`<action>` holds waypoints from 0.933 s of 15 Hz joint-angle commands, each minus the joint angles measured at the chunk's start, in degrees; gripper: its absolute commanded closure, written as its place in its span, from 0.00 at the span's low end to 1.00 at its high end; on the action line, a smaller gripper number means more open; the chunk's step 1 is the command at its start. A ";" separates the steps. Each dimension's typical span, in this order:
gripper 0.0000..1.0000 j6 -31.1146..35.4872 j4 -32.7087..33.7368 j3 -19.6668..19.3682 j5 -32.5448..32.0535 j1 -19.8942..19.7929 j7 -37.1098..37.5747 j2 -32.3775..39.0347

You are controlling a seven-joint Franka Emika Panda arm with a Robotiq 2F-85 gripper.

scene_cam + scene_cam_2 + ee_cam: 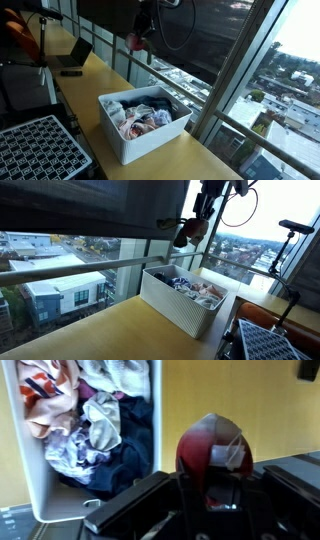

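Observation:
My gripper is shut on a red piece of cloth that carries a white tag. The cloth bulges out past the fingertips. In both exterior views the gripper hangs high above the wooden counter, near the window, with the red cloth dangling below it. A white bin full of mixed clothes stands on the counter below and to one side of the gripper. The gripper is apart from the bin.
A laptop sits at the far end of the counter. A black-and-white checkered board lies beside the bin. The window rail and glass run along the counter's edge. A stand rises at one end.

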 commanded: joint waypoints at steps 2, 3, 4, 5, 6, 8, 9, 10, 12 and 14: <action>0.98 3.94 2.53 3.90 -2.85 7.77 3.28 7.58; 0.98 5.06 2.57 4.43 -2.90 9.00 3.42 9.83; 0.98 6.19 2.97 4.85 -3.16 10.26 3.68 12.15; 0.98 7.84 2.84 5.16 -3.41 11.34 3.56 14.50; 0.98 8.94 3.02 5.33 -3.51 12.16 3.32 16.62; 0.98 10.30 3.31 5.36 -3.76 13.39 3.13 20.49; 0.98 10.53 3.49 5.31 -3.76 13.76 3.08 22.05; 0.66 10.63 3.44 5.25 -3.74 14.06 3.15 23.42; 0.58 10.09 3.31 5.17 -4.06 14.55 3.42 24.50; 0.44 9.30 2.61 4.80 -5.72 14.99 3.54 23.02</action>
